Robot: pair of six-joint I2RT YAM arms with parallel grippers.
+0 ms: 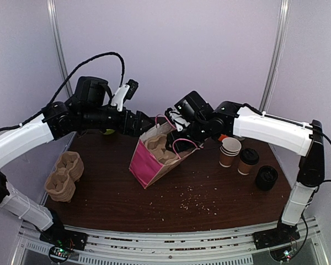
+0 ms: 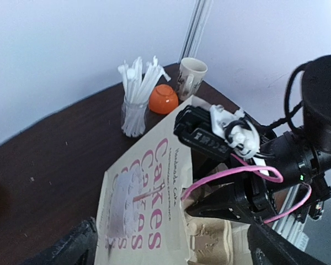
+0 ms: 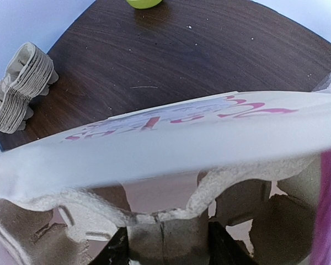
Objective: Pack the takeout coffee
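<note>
One takeout coffee cup (image 1: 247, 161) with a black lid stands at the right of the table, away from both grippers. A pink and white paper bag (image 1: 150, 161) leans at the centre with a cardboard cup carrier (image 1: 159, 147) in its mouth. My right gripper (image 3: 168, 249) reaches into the bag and is part open around the carrier's middle ridge (image 3: 165, 234). My left gripper (image 2: 171, 253) hovers over the bag's printed wall (image 2: 146, 215) near its rim. It is open, with one dark finger (image 2: 69, 248) at each side and nothing held.
A stack of lidless brown cups (image 1: 229, 152) and a black lid (image 1: 266, 178) stand by the coffee. A pile of spare carriers (image 1: 65, 175) lies at the left. At the back are a glass of straws (image 2: 135, 102), an orange bowl (image 2: 164, 99) and a cream mug (image 2: 192, 77).
</note>
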